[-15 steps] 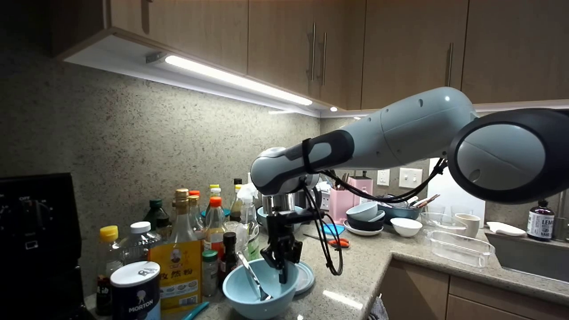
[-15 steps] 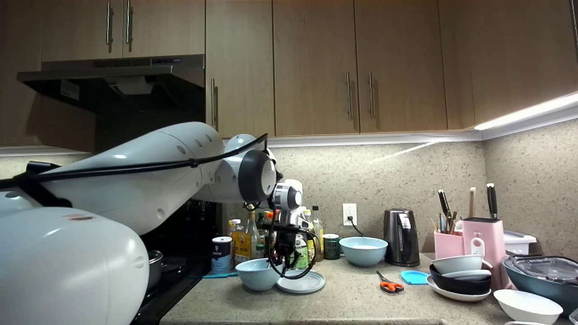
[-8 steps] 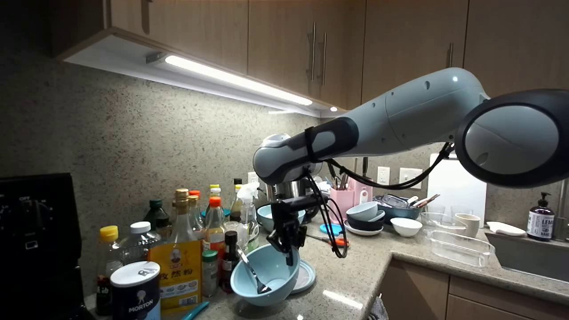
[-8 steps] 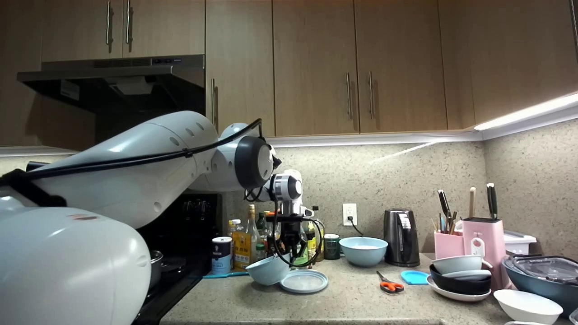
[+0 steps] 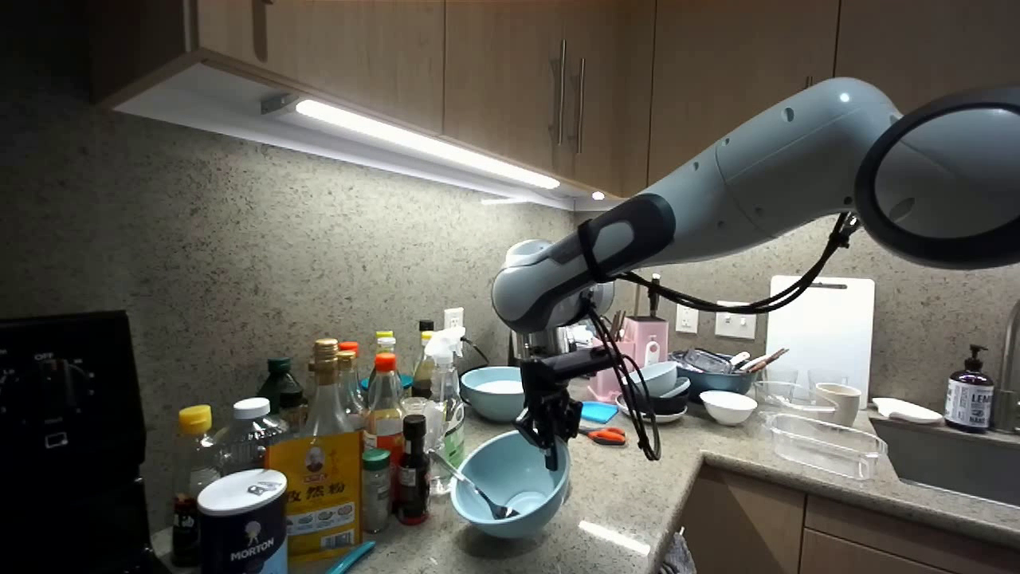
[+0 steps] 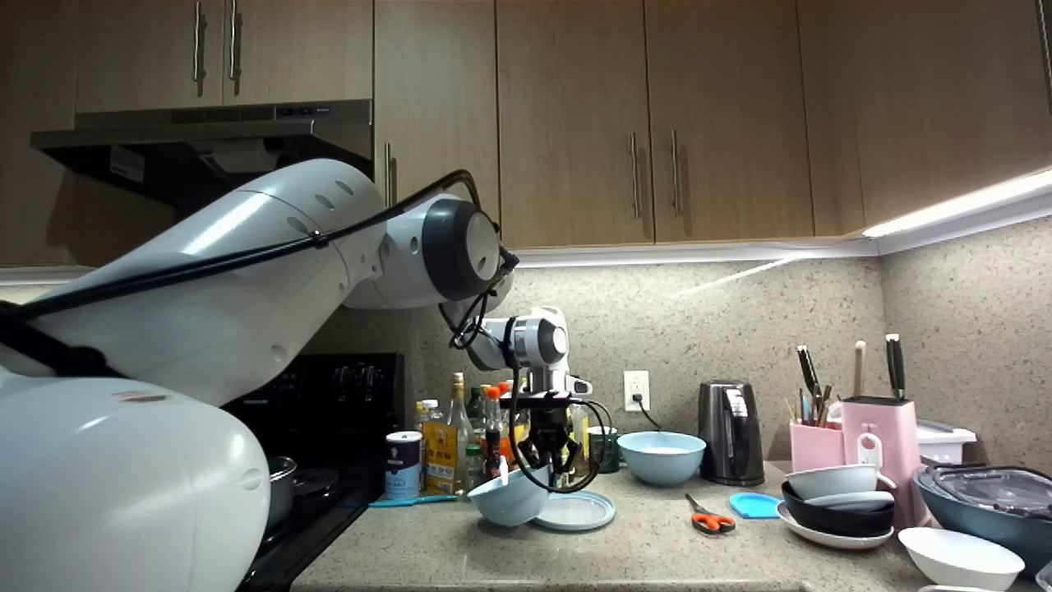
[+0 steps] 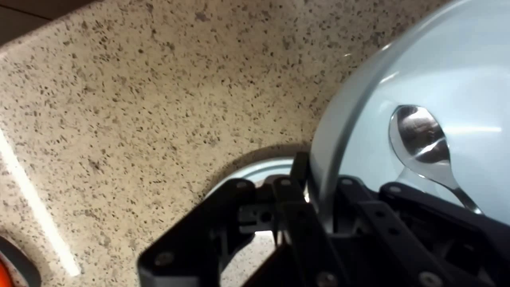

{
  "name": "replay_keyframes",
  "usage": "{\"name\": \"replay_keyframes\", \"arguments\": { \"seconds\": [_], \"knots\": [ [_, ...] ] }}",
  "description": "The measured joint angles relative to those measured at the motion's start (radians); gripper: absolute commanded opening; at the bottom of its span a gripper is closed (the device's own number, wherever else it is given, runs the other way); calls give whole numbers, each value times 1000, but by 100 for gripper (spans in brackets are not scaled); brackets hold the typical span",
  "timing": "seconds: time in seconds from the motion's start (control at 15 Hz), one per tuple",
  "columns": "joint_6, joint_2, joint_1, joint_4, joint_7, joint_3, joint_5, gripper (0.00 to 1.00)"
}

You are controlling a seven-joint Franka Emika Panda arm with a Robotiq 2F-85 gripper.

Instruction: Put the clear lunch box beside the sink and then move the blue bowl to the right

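Black claw pinching the tilted blue bowl by its two o'clock edge in an exterior view, spoon inside, clear lunch box at the bowl's three o'clock, on the counter beside the sink

The gripper holds the blue bowl tilted, a spoon inside.

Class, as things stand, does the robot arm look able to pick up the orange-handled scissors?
Probably not: the end effector holds the tilted light-blue bowl by its rim, so it would likely need to release that first. The orange-handled scissors lie uncovered.
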Motion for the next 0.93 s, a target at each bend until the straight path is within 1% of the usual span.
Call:
{"name": "replay_keyframes", "arguments": {
  "seconds": [0.33, 0.4, 0.53, 0.73, 0.8, 0.93],
  "knots": [
    [107, -105, -31, -192, 4, 9, 0, 7],
    [149, -123, -39, -228, 2, 18, 0, 7],
    [277, -161, -70, -311, -20, 46, 22, 7],
    [480, -210, -142, -437, -74, 93, 115, 8],
    [525, -216, -168, -466, -98, 109, 145, 8],
    [556, -217, -198, -492, -118, 124, 162, 8]
  ]
}}
